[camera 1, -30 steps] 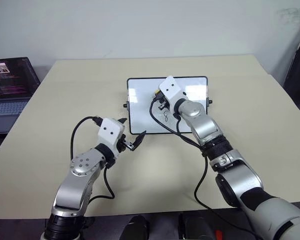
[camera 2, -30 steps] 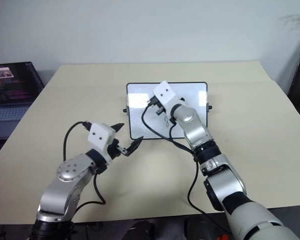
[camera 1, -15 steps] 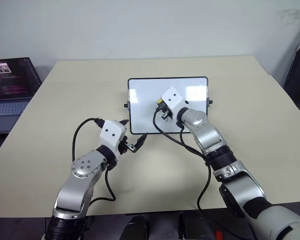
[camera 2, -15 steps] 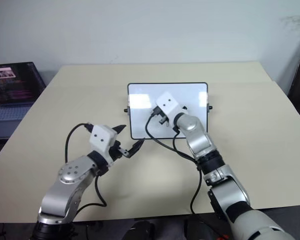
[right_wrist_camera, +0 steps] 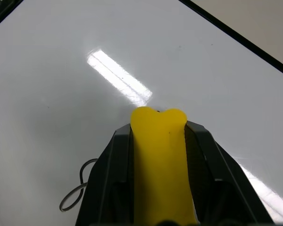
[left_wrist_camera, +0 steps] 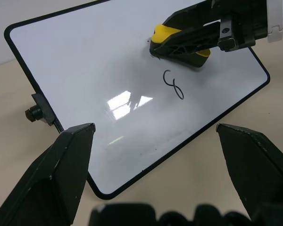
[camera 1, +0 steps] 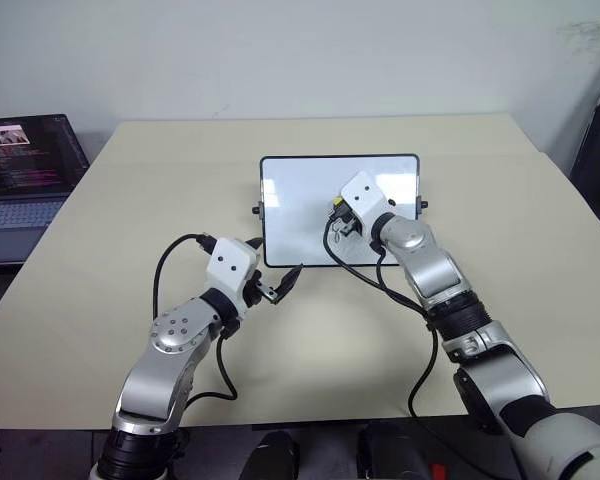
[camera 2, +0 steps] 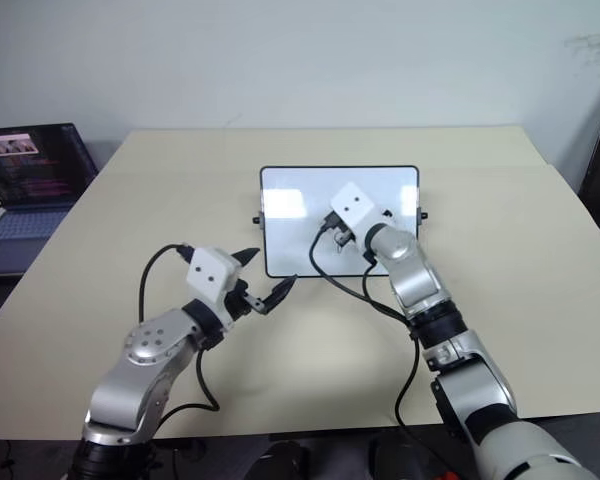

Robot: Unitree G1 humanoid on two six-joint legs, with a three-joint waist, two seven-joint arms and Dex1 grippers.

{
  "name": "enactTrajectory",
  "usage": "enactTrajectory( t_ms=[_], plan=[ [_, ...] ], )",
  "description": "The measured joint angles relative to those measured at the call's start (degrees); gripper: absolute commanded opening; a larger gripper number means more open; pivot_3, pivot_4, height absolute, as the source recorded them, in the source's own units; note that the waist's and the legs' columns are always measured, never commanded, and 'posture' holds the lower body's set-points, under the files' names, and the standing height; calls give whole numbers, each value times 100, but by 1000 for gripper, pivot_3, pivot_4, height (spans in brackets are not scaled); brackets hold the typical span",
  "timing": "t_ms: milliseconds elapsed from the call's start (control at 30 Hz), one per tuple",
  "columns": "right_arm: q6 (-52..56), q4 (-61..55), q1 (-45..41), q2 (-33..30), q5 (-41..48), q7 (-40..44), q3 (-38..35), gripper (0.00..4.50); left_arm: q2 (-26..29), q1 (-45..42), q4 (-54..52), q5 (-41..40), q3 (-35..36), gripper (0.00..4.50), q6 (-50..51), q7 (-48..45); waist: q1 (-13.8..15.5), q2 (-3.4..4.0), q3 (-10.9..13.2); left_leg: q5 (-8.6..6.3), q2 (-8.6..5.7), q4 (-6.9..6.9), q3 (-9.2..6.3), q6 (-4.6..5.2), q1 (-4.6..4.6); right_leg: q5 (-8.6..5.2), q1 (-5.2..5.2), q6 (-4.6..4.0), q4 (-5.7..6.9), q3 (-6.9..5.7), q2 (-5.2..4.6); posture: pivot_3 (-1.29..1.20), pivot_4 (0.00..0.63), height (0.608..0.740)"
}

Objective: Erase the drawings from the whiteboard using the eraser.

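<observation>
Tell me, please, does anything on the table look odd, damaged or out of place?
Nothing stands out. The whiteboard stands tilted and whole on the table, one looped mark remains on it, and the right gripper presses the squeezed yellow eraser against it.

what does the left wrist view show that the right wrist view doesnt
Left wrist view alone: most of the whiteboard, a side knob, the tan table, the left claw standing open in front of the board, and the full loop of the remaining drawing.

Right wrist view alone: a close look along the right claw, shut on the eraser.

Both: the glossy white board surface, the yellow eraser gripped in the right claw, and the loop-shaped mark beside it.
</observation>
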Motion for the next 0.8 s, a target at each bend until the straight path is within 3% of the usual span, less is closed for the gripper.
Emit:
enactTrajectory(
  t_ms=[500,800],
  plan=[
    [104,-322,209,-286,9,29,-20,1144,2,-50,34,0,1,4500,0,-4,4,-3,-2,2,0,0,-1,0,3,0,6,1,-1,0,0,0,150,740],
    [666,-871,-126,-41,190,2,-259,1144,1,-79,42,0,-1,4500,0,-5,-38,-1,5,4,7,-10,-2,-6,-8,-1,-18,-1,-5,8,0,0,150,740]
  ],
)
